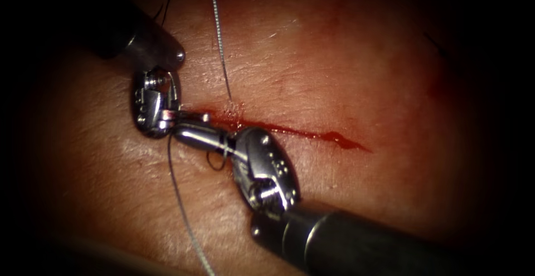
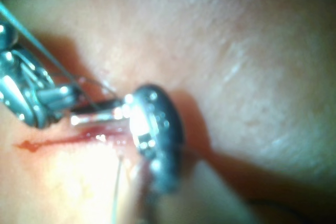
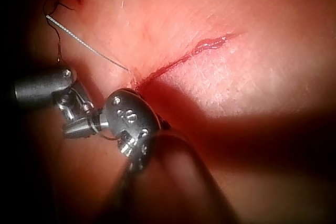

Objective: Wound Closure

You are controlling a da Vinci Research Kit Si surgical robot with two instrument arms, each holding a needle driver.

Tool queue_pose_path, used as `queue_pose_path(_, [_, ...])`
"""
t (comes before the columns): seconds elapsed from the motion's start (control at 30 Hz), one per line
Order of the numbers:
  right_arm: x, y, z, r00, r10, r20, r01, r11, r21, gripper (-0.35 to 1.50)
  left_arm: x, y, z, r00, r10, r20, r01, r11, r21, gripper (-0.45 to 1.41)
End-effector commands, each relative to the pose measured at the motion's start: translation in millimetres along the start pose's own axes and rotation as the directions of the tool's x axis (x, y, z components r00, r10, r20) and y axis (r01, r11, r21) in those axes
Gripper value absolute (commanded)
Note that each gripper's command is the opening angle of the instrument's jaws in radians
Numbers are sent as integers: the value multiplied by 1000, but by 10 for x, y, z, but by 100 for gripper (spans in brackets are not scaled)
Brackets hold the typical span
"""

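At the left end of the cut [image 1: 312, 132] in the tissue [image 1: 345, 64], the two tools meet tip to tip. The right tool [image 1: 192, 132] has its jaws together; I cannot tell on what. The left tool [image 1: 184, 114] jaws I cannot tell. Thread [image 1: 220, 42] rises from the cut, and another strand passes below it. The needle I cannot make out.

Pale pink tissue [image 1: 345, 75] with a thin red cut [image 1: 312, 134] running left to right, red fluid [image 1: 340, 138] pooled at its right end, thread [image 1: 220, 42] entering its left end, more thread [image 1: 184, 214] trailing below, small loop [image 1: 216, 161] there, needle not discernible.
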State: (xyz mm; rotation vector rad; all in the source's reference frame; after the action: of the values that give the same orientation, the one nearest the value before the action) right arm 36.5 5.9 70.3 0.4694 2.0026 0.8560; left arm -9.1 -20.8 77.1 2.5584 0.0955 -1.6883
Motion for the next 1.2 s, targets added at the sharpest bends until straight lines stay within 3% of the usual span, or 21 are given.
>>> queue_pose_path(0.03, [-5, 5, 2, 1000, -3, -16, 3, 1000, -29, -8, -5, 12, 1, 1000, -4, 2, 4, 1000, 8, -45])
queue_pose_path(0.17, [4, 12, -2, 999, -25, -24, 23, 997, -69, 9, 3, 21, 3, 1000, 5, 8, -5, 1000, 19, -45])
queue_pose_path(0.43, [19, 9, -2, 998, -8, -62, 6, 999, -44, 0, 7, 25, -3, 1000, 5, 27, -6, 999, 45, -45])
queue_pose_path(0.5, [21, 10, -3, 998, -13, -64, 10, 999, -44, 0, 11, 28, -7, 997, -4, 73, -3, 995, 98, -45])
queue_pose_path(0.53, [20, 11, -3, 998, -20, -64, 17, 999, -45, 0, 18, 33, -9, 991, -16, 132, 3, 995, 95, -45])
queue_pose_path(0.7, [17, 11, 0, 998, -35, -60, 32, 998, -47, 2, 36, 49, -1, 974, -28, 225, 7, 996, 92, -45])
queue_pose_path(0.87, [14, 10, 2, 993, -121, 6, 121, 988, -99, 12, 56, 71, 34, 934, -48, 353, 22, 997, 78, -45])
queue_pose_path(1.0, [14, 11, 3, 982, -178, 59, 184, 975, -126, 17, 70, 77, 49, 920, -78, 384, 51, 995, 80, -45])
queue_pose_path(1.03, [11, 11, 4, 973, -205, 111, 217, 969, -116, 17, 78, 75, 54, 916, -92, 390, 62, 994, 89, -45])
queue_pose_path(1.1, [6, 10, 6, 965, -219, 143, 236, 965, -112, 17, 84, 70, 57, 910, -119, 396, 81, 990, 112, 2])
queue_pose_path(1.13, [1, 9, 7, 962, -220, 161, 238, 966, -104, 17, 86, 68, 57, 909, -128, 398, 86, 989, 120, 12])
queue_pose_path(1.17, [-5, 8, 8, 958, -222, 179, 243, 965, -100, 17, 90, 60, 58, 898, -167, 407, 108, 981, 163, 66])
queue_pose_path(1.2, [-9, 7, 9, 954, -229, 192, 251, 963, -97, 17, 91, 57, 58, 890, -195, 412, 124, 973, 192, 78])
